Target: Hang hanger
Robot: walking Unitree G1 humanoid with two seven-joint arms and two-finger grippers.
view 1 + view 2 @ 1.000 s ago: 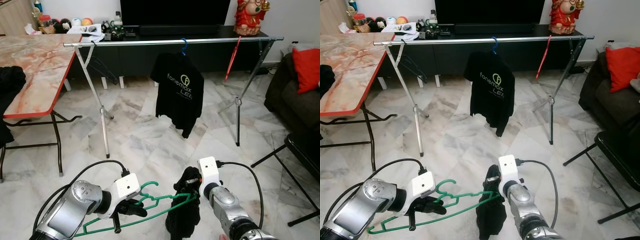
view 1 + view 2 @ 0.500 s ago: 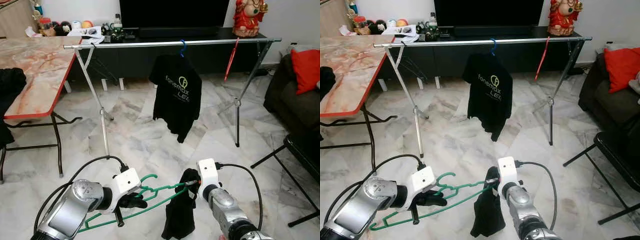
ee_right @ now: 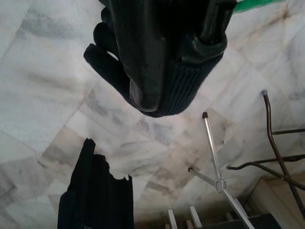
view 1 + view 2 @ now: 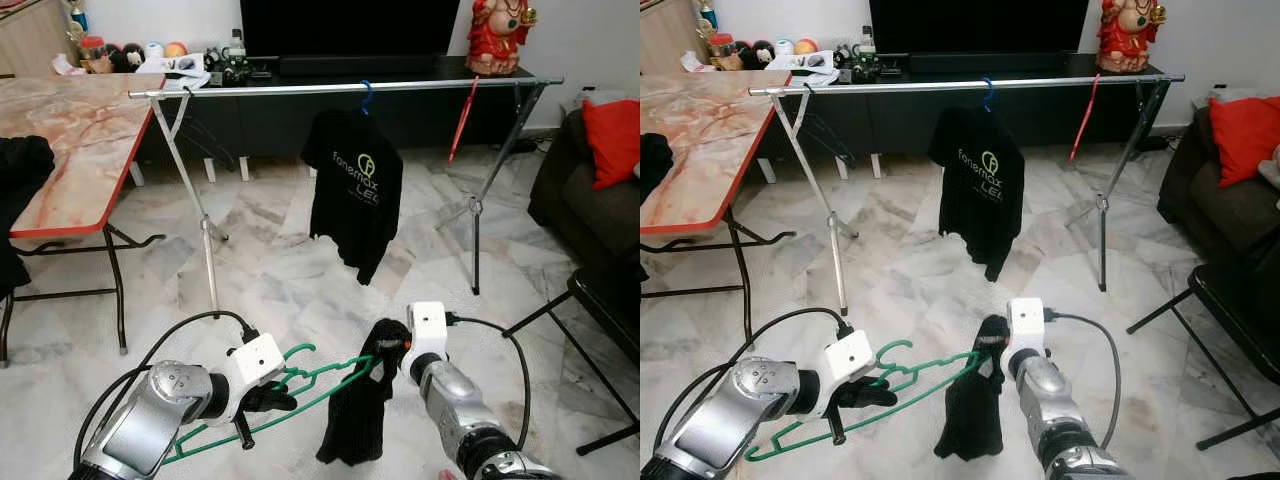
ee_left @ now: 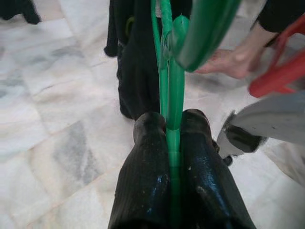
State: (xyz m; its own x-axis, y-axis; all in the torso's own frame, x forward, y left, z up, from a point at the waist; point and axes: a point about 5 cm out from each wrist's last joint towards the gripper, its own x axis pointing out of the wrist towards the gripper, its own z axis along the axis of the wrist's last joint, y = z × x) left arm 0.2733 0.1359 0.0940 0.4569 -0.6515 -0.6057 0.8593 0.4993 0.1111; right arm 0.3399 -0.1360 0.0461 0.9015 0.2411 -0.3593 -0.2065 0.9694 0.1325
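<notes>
A green hanger [image 4: 320,385] is held low in front of me, its hook pointing up. My left gripper [image 4: 268,400] is shut on the wire near the hook; in the left wrist view both black fingers [image 5: 143,181] pinch the green wire [image 5: 171,95]. A black garment [image 4: 355,410] hangs limp off the hanger's right end. My right gripper [image 4: 392,345] is shut on the garment's top edge, and its ribbed cuff [image 3: 176,90] wraps the fingers [image 3: 143,57]. The metal clothes rail [image 4: 350,87] stands across the room ahead.
On the rail hang a black printed T-shirt [image 4: 358,190] on a blue hanger and a bare red hanger [image 4: 462,118]. A marble-top table [image 4: 70,130] stands left, a dark sofa [image 4: 590,200] and chair frame [image 4: 600,300] right. A person's foot [image 5: 228,62] is nearby.
My right gripper has risen and moved slightly right with the garment, lifting the hanger's right end. The left gripper has stayed at about the same height.
</notes>
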